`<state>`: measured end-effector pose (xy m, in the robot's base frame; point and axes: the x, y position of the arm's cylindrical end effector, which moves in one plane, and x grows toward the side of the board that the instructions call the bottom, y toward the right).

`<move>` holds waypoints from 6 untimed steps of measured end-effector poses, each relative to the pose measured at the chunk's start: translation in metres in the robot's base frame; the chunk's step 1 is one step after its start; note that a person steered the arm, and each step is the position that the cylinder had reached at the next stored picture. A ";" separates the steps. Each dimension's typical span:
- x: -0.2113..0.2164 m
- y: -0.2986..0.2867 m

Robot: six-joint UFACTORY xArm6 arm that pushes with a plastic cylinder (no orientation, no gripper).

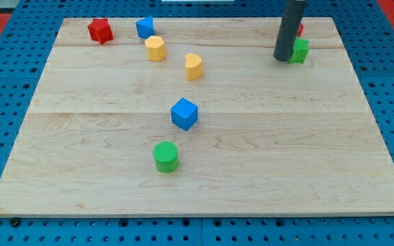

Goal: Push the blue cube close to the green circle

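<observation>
The blue cube (pixel 184 114) sits near the middle of the wooden board (pixel 81 164). The green circle, a short cylinder (pixel 165 156), stands just below and slightly left of it, a small gap apart. My tip (pixel 281 59) is at the board's upper right, far from both, right beside a green block (pixel 299 50) on its right. A red block (pixel 299 29) is mostly hidden behind the rod.
At the upper left are a red star-like block (pixel 100 31), a second blue block (pixel 144 27), a yellow cylinder-like block (pixel 155 48) and a yellow heart-like block (pixel 193 66). Blue pegboard surrounds the board.
</observation>
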<state>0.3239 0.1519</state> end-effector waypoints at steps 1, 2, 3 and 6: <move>0.052 -0.072; 0.109 -0.183; 0.082 -0.245; 0.022 -0.192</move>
